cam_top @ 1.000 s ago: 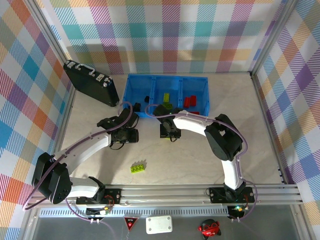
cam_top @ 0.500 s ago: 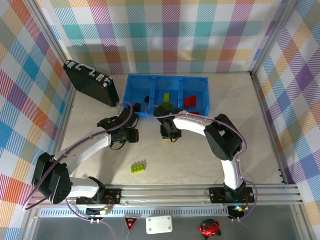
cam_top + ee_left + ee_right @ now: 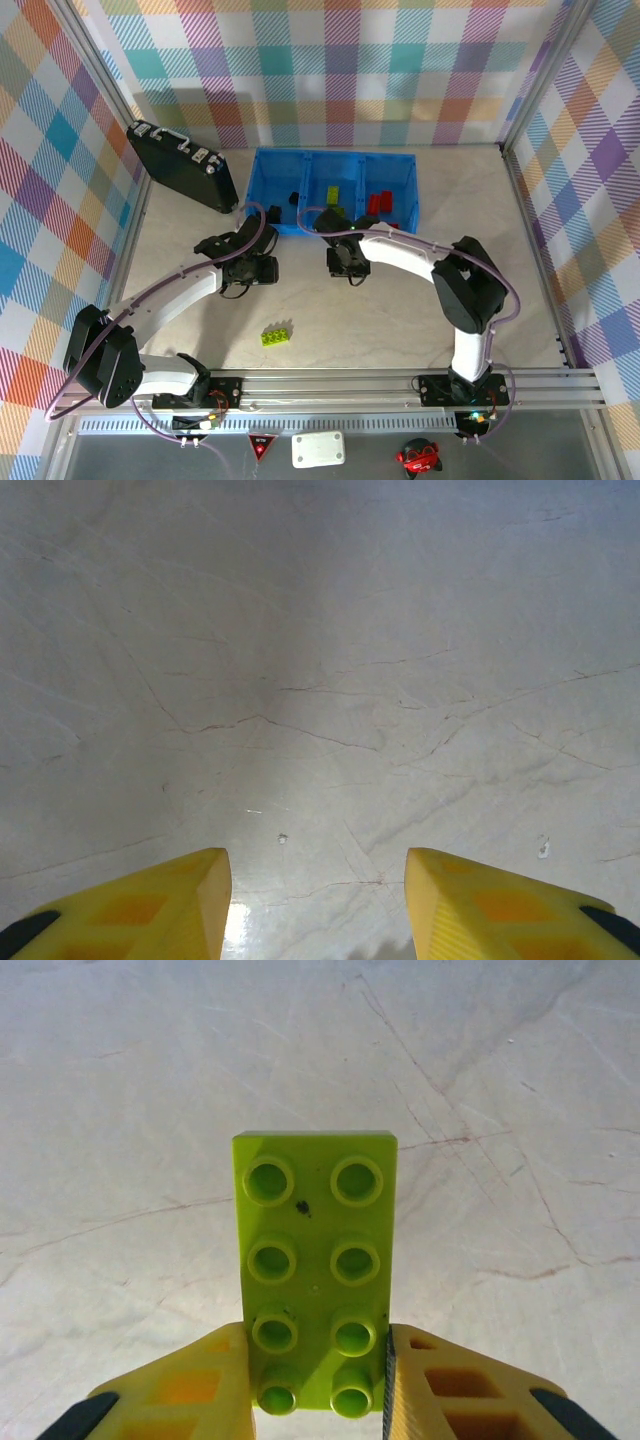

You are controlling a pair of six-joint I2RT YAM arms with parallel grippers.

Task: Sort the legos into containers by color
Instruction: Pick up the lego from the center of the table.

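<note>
Right wrist view: right gripper (image 3: 318, 1380) clamps lime-green lego (image 3: 314, 1250), studs facing the camera. Top view: second green lego (image 3: 277, 335) behind both grippers, containers (image 3: 310, 153) ahead. Left gripper (image 3: 315, 880) part-open over bare worktop (image 3: 320, 660).

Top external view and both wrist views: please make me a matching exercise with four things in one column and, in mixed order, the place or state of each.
Column one
1. left gripper
2. right gripper
3. loose lime-green brick
4. red legos

Column two
A. in the right compartment of the blue bin
B. open above bare table
C. lying alone on the table, toward its near edge
D. shut on a second lime-green brick

Pairs: 1-B, 2-D, 3-C, 4-A
</note>
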